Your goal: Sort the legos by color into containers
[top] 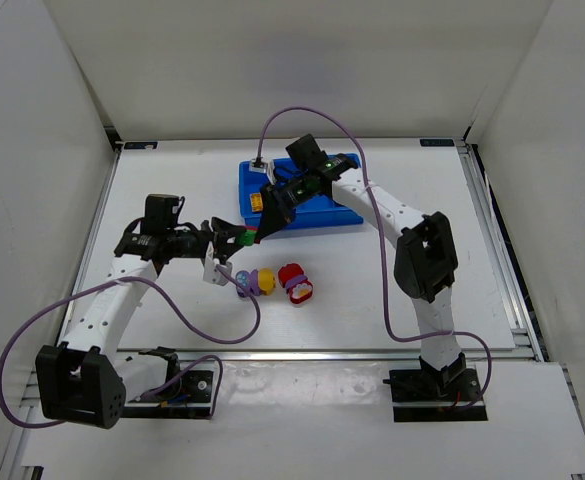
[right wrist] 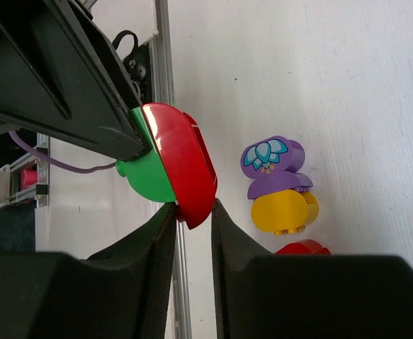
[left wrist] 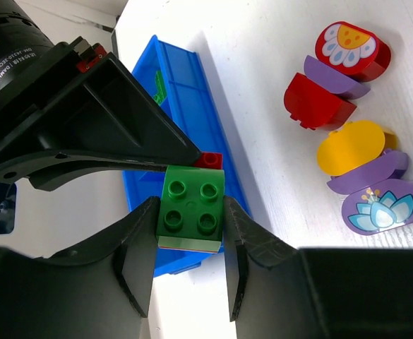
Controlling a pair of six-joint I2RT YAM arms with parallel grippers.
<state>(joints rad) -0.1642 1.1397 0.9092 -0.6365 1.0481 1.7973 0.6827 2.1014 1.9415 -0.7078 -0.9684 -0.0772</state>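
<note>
The left tool [left wrist: 190,229] is closed on the green brick [left wrist: 192,201], and the right tool [right wrist: 193,215] pinches the red half [right wrist: 185,152] joined to it. The step is separating the colours, so next they probably must pull apart.

I am two arms of white plastic links, my left arm [top: 107,305] and my right arm [top: 387,205], jointed with boxy black motor housings [top: 427,258] and seated on flat black base plates [top: 437,392]. A thin purple cable [top: 204,325] runs along each arm. My left gripper [left wrist: 190,212] and right gripper [right wrist: 193,208] have matte black, wedge-shaped fingers [left wrist: 135,261]. The black motor barrel behind my right gripper bears small white lettering, and a green light [top: 327,157] glows on my right wrist.
</note>
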